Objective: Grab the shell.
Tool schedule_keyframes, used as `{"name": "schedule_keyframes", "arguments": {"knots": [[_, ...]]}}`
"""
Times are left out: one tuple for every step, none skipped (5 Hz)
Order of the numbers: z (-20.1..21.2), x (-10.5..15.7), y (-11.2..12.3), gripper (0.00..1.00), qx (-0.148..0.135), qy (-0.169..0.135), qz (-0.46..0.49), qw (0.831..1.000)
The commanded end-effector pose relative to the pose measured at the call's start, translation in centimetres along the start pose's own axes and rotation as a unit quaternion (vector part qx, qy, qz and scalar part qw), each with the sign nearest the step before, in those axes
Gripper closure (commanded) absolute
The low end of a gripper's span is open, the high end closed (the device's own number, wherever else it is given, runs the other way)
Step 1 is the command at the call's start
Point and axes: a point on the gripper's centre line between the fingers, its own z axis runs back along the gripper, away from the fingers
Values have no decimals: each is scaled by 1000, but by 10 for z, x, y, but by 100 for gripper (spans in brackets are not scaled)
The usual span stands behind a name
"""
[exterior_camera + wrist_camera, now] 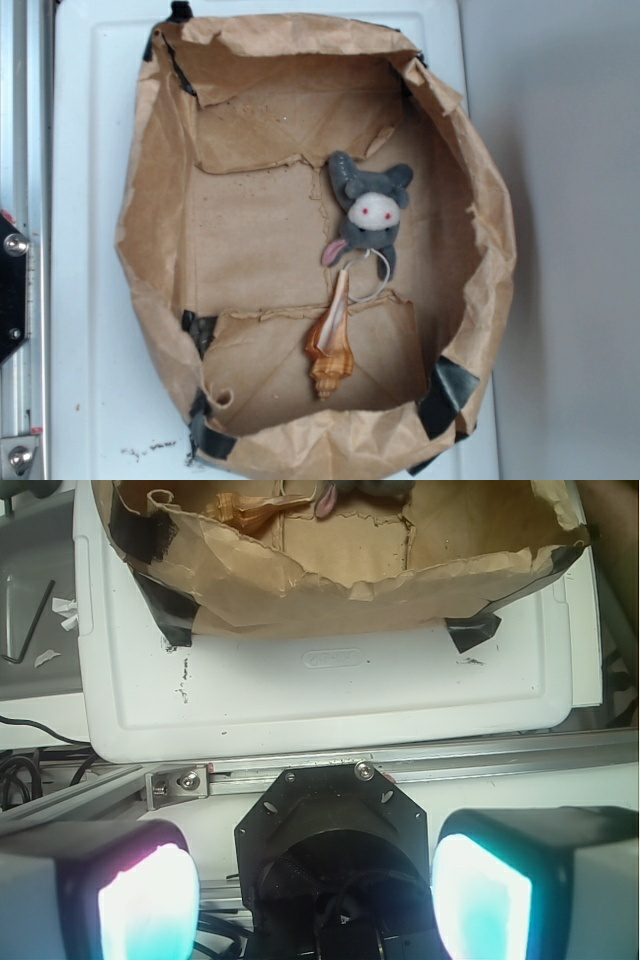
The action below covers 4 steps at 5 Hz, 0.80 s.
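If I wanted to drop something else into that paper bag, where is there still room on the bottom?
The left half of the bag floor lies bare, from the far flap down to the taped near-left corner. The right-centre is crowded: the plush toy sits there, its ring reaching the shell just below. A narrower bare strip runs along the right wall.

I see a white plastic board (90, 200) carrying everything, and a crumpled brown paper tray (150, 250) sits directly on it, covering most of the board, black tape (165, 610) fixing its corners down near the board's edges
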Motion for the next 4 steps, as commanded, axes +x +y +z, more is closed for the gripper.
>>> {"name": "schedule_keyframes", "arguments": {"knots": [[0, 0, 0, 0, 0, 0, 0, 1000], [6, 51, -4, 0, -30, -31, 90, 995], [-5, 99, -8, 0, -63, -46, 87, 993], [-9, 136, -5, 0, -104, -95, 120, 983]]}}
